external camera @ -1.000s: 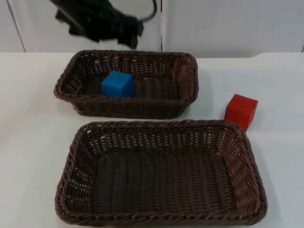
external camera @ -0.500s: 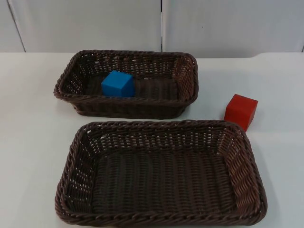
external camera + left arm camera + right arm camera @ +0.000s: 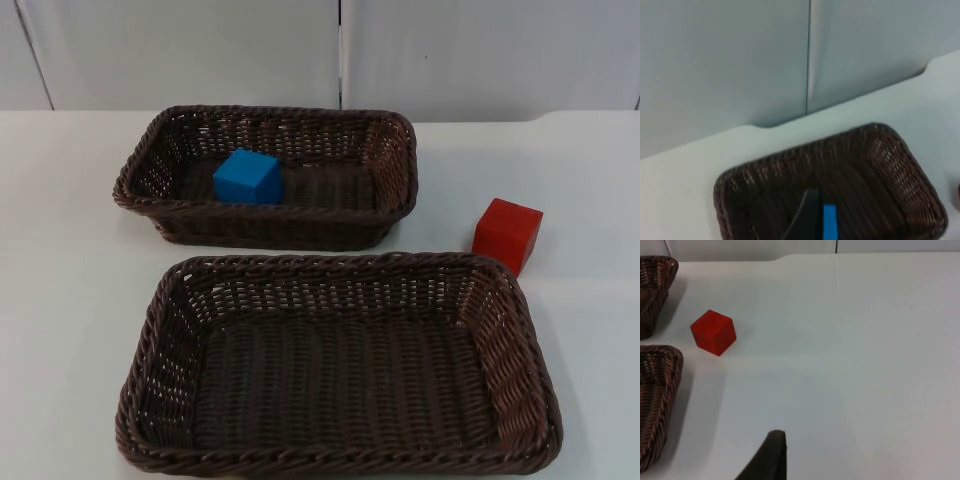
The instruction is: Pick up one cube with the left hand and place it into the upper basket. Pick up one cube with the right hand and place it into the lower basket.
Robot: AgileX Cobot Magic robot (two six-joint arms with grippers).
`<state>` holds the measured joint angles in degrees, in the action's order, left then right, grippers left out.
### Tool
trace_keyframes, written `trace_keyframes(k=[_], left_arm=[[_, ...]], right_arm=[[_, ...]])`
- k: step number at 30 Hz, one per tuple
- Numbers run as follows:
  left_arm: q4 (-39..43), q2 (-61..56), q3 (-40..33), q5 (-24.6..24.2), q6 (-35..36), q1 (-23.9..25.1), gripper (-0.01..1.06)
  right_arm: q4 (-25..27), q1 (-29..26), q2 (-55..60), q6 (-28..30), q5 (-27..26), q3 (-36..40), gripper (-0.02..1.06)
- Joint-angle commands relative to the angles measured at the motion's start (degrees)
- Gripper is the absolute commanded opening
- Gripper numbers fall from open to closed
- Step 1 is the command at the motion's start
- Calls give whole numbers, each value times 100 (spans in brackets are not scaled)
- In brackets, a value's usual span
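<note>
A blue cube (image 3: 248, 176) lies inside the upper wicker basket (image 3: 392, 170), towards its left side. The lower basket (image 3: 510, 350) holds nothing. A red cube (image 3: 507, 234) rests on the table just beyond the lower basket's right rear corner. My left gripper (image 3: 807, 220) hangs high above the upper basket (image 3: 890, 165), well clear of the blue cube (image 3: 829, 224) under it. My right gripper (image 3: 771, 456) waits over bare table to the right of the red cube (image 3: 713, 332), apart from it.
The white table top (image 3: 70, 270) runs back to the grey partition wall (image 3: 200, 50). Bare table lies to the left of both baskets and to the right of the red cube. Corners of both baskets (image 3: 655, 390) appear in the right wrist view.
One second ago the left arm hung over the upper basket's back edge; it has since drawn out of the top view. Cubes and baskets have not moved.
</note>
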<state>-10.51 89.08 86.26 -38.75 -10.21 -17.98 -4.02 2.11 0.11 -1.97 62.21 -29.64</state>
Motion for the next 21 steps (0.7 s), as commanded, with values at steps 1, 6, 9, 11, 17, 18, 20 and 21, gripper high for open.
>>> trace_keyframes(k=[1,6,9,11,17,18,20,21], left_arm=[[-71,-253,-316,102,18,-22,78],[-111,-735,-965,338,18,-22,78],[-115,-1246,-1541,414,18,-22,78],[-115,-1407,-1710,414,18,-22,78],[-82,-2243,-2539,510,18,-22,78],[-82,-2397,-2707,510,18,-22,78],[-82,-2752,-3004,483,18,-22,78],[-82,-2752,-3004,483,18,-22,78]], right_arm=[[-15,-21,-11,24,-36,6,105],[-25,-21,-11,23,-36,6,105],[-25,-21,-11,23,-36,6,105],[-25,-21,-11,23,-36,6,105],[-25,-21,-11,23,-36,6,105],[-25,-21,-11,23,-36,6,105],[-25,-21,-11,23,-36,6,105],[-25,-21,-11,23,-36,6,105]])
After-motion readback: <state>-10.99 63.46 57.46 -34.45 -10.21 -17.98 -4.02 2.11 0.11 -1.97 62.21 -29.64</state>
